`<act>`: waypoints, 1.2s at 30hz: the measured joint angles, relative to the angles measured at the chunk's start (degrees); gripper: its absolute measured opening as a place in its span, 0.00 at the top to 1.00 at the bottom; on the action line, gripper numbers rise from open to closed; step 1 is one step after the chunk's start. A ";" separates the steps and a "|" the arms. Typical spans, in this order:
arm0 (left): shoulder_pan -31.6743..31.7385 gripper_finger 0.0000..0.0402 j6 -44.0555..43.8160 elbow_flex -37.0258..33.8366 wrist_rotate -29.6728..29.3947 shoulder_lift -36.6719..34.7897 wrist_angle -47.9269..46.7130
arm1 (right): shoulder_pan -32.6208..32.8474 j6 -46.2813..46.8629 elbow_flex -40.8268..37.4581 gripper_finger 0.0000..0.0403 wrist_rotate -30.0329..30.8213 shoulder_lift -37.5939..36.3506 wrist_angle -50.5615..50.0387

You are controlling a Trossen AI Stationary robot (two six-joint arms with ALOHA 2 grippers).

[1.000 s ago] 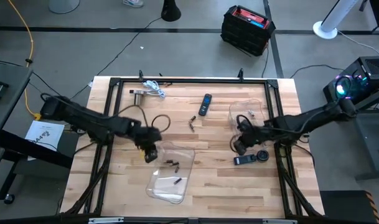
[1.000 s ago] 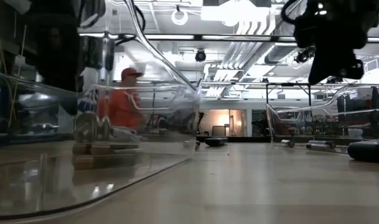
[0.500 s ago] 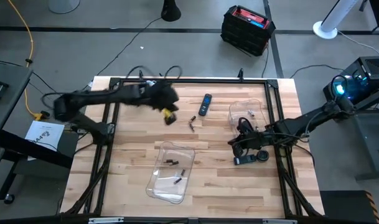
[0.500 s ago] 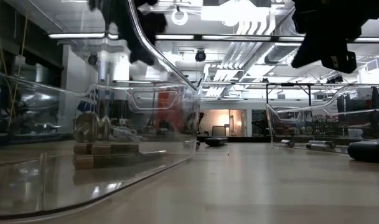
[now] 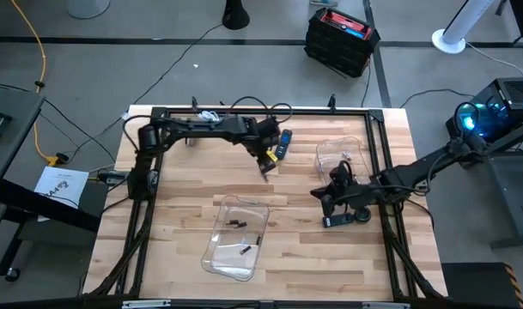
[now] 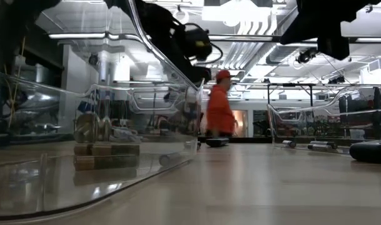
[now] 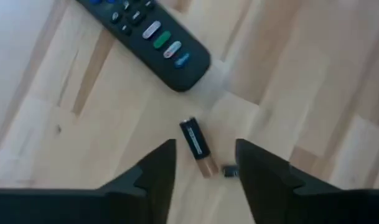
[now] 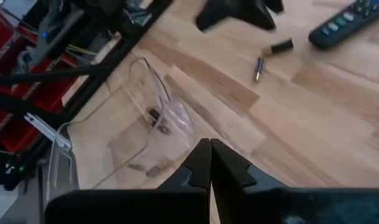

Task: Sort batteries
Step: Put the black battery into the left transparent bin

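The worktop [image 5: 184,215] is pale, smooth wood planks. The tray [image 5: 235,257] is clear, shiny plastic. The remote [image 7: 145,31] is black matt plastic. The battery [image 7: 194,140] looks dark and glossy.

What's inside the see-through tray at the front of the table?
The clear tray holds four small dark batteries, two near its far end and two nearer the middle. Its clear walls hide nothing from above; what kind they are is too small to tell.

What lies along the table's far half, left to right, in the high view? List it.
White cable → left gripper, open over a battery → black remote → clear container.
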 joint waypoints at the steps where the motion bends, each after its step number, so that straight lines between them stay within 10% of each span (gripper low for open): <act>1: 0.08 0.57 -0.84 0.78 0.15 1.06 -0.12 | 0.43 -0.01 0.22 1.00 0.83 0.00 -0.19; 14: -0.34 0.45 -5.71 2.44 -2.56 9.45 -0.09 | 1.56 0.02 0.29 1.00 4.30 0.00 -1.36; 23: 0.37 0.93 -5.01 2.47 -0.18 9.45 -4.64 | 1.57 0.00 0.29 1.00 6.24 0.02 -1.52; 36: -6.13 0.93 8.56 -6.31 14.28 -22.91 -9.28 | 1.56 -0.98 0.29 1.00 6.42 0.02 -1.51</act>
